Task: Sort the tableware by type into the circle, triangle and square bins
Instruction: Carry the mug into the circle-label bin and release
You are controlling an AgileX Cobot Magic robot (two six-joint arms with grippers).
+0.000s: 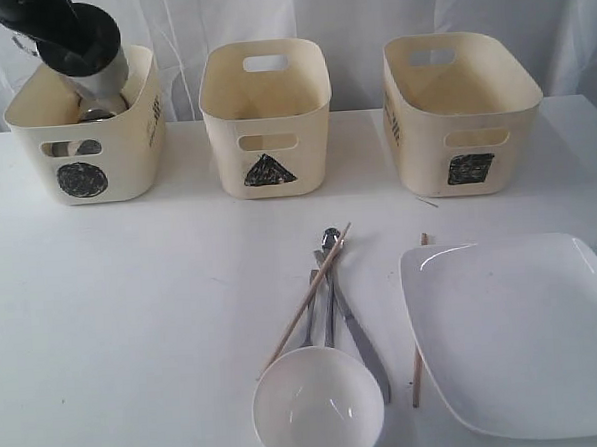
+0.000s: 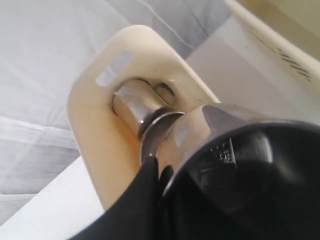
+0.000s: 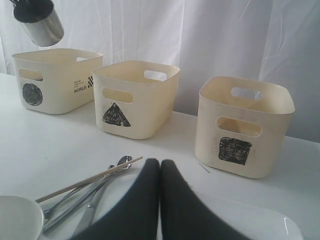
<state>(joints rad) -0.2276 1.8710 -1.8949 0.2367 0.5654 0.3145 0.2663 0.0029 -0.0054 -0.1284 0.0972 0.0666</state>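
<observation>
My left claw (image 2: 159,175) is clamped on a steel mug (image 1: 106,81) and holds it in the air above the circle bin (image 1: 125,157), the bin to the left of the triangle bin (image 1: 295,154). A second mug (image 2: 132,102) sits inside the circle bin. The square bin (image 1: 425,147) stands to the triangle bin's right.

My right claw (image 3: 159,167) is closed, fingers pressed together with nothing between them, well above the table in front and to the right of the triangle bin.

Straight in front of the triangle bin the spoon (image 1: 330,240), fork (image 1: 311,313) and knife (image 1: 363,345) lie bunched together, with one chopstick (image 1: 303,303) slanting across them. Further out from that bin sits the white bowl (image 1: 318,408). The plate (image 1: 515,342) lies in front and to the right, with the second chopstick (image 1: 416,373) partly tucked under its edge.
</observation>
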